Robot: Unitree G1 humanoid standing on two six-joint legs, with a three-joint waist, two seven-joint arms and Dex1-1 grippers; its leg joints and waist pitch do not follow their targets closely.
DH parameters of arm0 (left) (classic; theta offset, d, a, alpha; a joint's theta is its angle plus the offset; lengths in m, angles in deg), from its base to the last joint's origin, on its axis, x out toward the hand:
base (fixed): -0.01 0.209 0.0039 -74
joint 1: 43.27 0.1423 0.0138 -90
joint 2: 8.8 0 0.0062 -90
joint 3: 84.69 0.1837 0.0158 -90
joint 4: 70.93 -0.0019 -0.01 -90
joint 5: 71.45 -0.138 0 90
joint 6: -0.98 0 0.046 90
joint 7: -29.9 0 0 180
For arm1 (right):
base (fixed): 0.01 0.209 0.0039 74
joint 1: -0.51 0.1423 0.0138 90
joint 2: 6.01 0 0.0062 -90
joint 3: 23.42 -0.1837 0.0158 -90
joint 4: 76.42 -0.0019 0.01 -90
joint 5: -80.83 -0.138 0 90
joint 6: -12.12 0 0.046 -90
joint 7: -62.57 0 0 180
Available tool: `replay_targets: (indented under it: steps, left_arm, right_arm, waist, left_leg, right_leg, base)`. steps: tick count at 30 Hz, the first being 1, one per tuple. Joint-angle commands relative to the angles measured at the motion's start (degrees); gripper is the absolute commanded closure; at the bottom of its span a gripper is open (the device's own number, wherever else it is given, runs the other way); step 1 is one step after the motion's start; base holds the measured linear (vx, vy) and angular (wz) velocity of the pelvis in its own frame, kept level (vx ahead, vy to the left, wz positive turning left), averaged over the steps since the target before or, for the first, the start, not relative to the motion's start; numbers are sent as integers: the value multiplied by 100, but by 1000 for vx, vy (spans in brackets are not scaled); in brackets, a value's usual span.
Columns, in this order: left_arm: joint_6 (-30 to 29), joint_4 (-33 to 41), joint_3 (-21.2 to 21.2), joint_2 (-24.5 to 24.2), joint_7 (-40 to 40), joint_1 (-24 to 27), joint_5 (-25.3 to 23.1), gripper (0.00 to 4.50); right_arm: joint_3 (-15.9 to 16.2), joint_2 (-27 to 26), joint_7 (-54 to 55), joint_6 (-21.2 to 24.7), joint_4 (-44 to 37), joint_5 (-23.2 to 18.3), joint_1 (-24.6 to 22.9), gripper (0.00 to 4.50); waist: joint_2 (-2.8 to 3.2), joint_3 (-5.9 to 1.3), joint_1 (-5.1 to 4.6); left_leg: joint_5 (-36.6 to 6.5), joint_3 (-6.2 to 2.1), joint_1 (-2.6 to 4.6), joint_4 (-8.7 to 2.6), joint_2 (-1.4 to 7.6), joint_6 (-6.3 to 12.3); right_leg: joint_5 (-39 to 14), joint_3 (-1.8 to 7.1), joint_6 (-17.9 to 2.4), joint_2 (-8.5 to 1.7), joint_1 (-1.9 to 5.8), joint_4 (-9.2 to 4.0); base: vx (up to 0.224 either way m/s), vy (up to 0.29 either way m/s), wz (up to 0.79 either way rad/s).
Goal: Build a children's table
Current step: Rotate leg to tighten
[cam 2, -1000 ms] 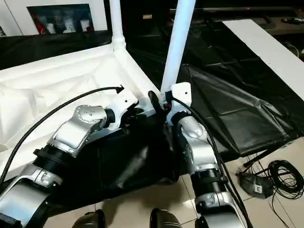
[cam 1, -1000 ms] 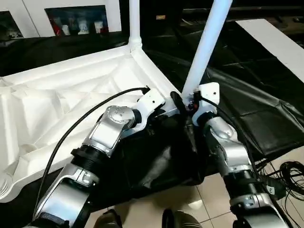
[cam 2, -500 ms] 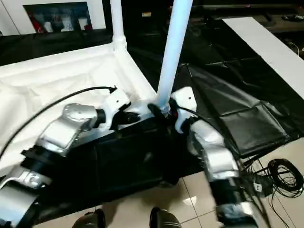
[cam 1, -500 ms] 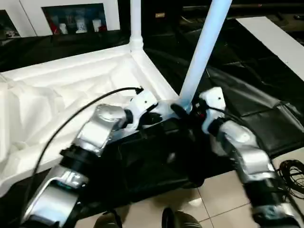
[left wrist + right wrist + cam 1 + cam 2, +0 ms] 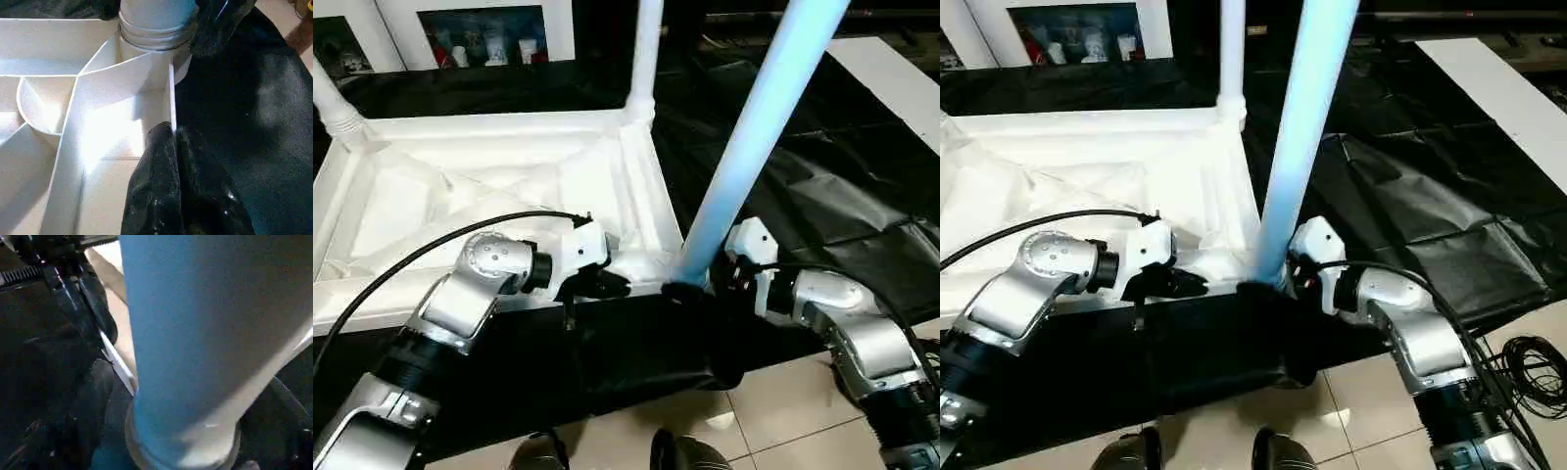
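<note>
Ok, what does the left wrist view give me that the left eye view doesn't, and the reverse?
Left wrist: the left fingers pinching the thin rim wall of the tabletop, and the ringed base of the near leg seated in its socket. Left eye: two more legs upright at the far corners, plus the cabinet. Both: that near leg and the ribbed underside of the tabletop.

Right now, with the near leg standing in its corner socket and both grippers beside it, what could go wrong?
1. The right gripper stands open around the base of the near leg; if the leg isn't fully seated, it could tip.
2. The left gripper, shut, presses the table top rim; a slip could shift the top.
</note>
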Motion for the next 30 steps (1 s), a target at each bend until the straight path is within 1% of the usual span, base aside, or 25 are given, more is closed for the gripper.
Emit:
replay_targets:
  steps: [1, 2, 3, 8, 9, 11, 13, 16, 17, 18, 19, 23, 26, 28, 29, 30]
  left_arm:
    - [-59, 26, 232, -7, 139, 146, -24, 445]
    - [-53, 28, 232, -19, 142, 151, -19, 445]
    - [-28, 28, 230, -41, 147, 163, -3, 445]
    - [34, 30, 203, -76, 213, 201, 8, 445]
    - [39, 26, 193, -80, 225, 210, 2, 449]
    - [18, 44, 192, -88, 221, 217, 20, 449]
    - [12, 50, 192, -93, 215, 222, 31, 450]
    - [5, 57, 193, -113, 220, 236, 57, 450]
    - [4, 57, 193, -114, 221, 237, 59, 450]
    - [0, 62, 193, -118, 225, 242, 66, 450]
    - [-3, 67, 192, -125, 236, 249, 76, 450]
    - [-4, 62, 184, -138, 267, 255, 86, 450]
    - [-8, 50, 174, -139, 270, 250, 81, 450]
    - [-34, 31, 153, -123, 235, 245, 84, 450]
    - [-54, 11, 137, -101, 190, 237, 80, 450]
    - [-173, -170, 61, 93, -190, 162, -5, 450]
  right_arm:
    - [109, 6, -102, -40, 58, 78, -60, 64]
    - [131, 14, -126, -66, 70, 101, -58, 64]
    - [166, 24, -128, -137, 129, 159, -43, 64]
    - [149, -41, -75, -198, 332, 189, 54, 64]
    - [148, -66, -48, -228, 417, 228, 86, 82]
    - [140, -100, -26, -253, 471, 224, 103, 82]
    - [121, -132, -19, -251, 496, 196, 107, 109]
    - [121, -176, -7, -313, 584, 222, 124, 131]
    - [121, -179, -6, -318, 590, 224, 125, 131]
    - [116, -186, -3, -329, 598, 219, 123, 149]
    - [105, -204, 1, -349, 620, 203, 125, 156]
    - [81, -234, -12, -391, 645, 180, 133, 173]
    - [56, -261, -11, -392, 668, 167, 132, 180]
    - [5, -319, 70, -374, 695, 150, 109, 182]
    - [-21, -355, 138, -372, 719, 152, 105, 183]
    - [-199, -627, 763, -353, 933, 232, 143, 183]
  waist:
    - [13, -378, -8]
    - [11, -377, -8]
    - [5, -396, -8]
    - [12, -419, -14]
    - [3, -430, -16]
    - [1, -435, -14]
    - [5, -435, -21]
    - [8, -448, -26]
    - [5, -451, -27]
    - [2, -453, -28]
    - [10, -456, -26]
    - [10, -453, -34]
    - [5, -459, -40]
    - [10, -452, -44]
    - [3, -449, -50]
    - [-3, -437, -59]
  left_leg:
    - [-971, -45, 125, -286, 150, 395]
    - [-944, -46, 115, -282, 147, 400]
    - [-844, -47, 109, -272, 140, 431]
    - [-710, -42, 112, -252, 135, 519]
    - [-704, -40, 107, -246, 132, 520]
    - [-675, -41, 107, -242, 130, 522]
    - [-671, -40, 107, -239, 129, 537]
    - [-691, -42, 109, -233, 128, 525]
    - [-691, -42, 106, -229, 124, 524]
    - [-682, -42, 105, -228, 122, 529]
    - [-680, -40, 107, -221, 123, 538]
    - [-751, -46, 107, -223, 121, 509]
    - [-710, -48, 101, -214, 117, 515]
    - [-708, -46, 102, -213, 117, 531]
    - [-717, -48, 99, -215, 116, 530]
    - [-746, -47, 92, -215, 111, 518]
  right_leg:
    - [-966, 275, -1261, -373, 318, -360]
    - [-935, 275, -1260, -376, 324, -355]
    - [-806, 272, -1266, -372, 338, -333]
    - [-557, 264, -1361, -363, 346, -303]
    - [-556, 263, -1374, -363, 358, -299]
    - [-523, 264, -1375, -362, 363, -289]
    - [-512, 263, -1391, -359, 360, -286]
    - [-490, 265, -1402, -360, 368, -276]
    - [-477, 265, -1402, -358, 374, -274]
    - [-462, 266, -1401, -356, 375, -271]
    - [-439, 267, -1412, -357, 374, -267]
    - [-562, 263, -1403, -353, 371, -275]
    - [-496, 266, -1410, -353, 380, -261]
    - [-473, 267, -1426, -354, 372, -262]
    - [-486, 263, -1427, -348, 372, -262]
    - [-569, 264, -1415, -355, 364, -271]
  base:
    - [0, 0, 0]
    - [0, 0, 0]
    - [0, 0, 0]
    - [0, 0, 0]
    - [0, 0, 0]
    - [0, 0, 0]
    - [0, 0, 0]
    - [0, 0, 0]
    - [0, 0, 0]
    - [0, 0, 0]
    - [0, 0, 0]
    - [0, 0, 0]
    - [0, 0, 0]
    - [0, 0, 0]
    - [0, 0, 0]
    - [0, 0, 0]
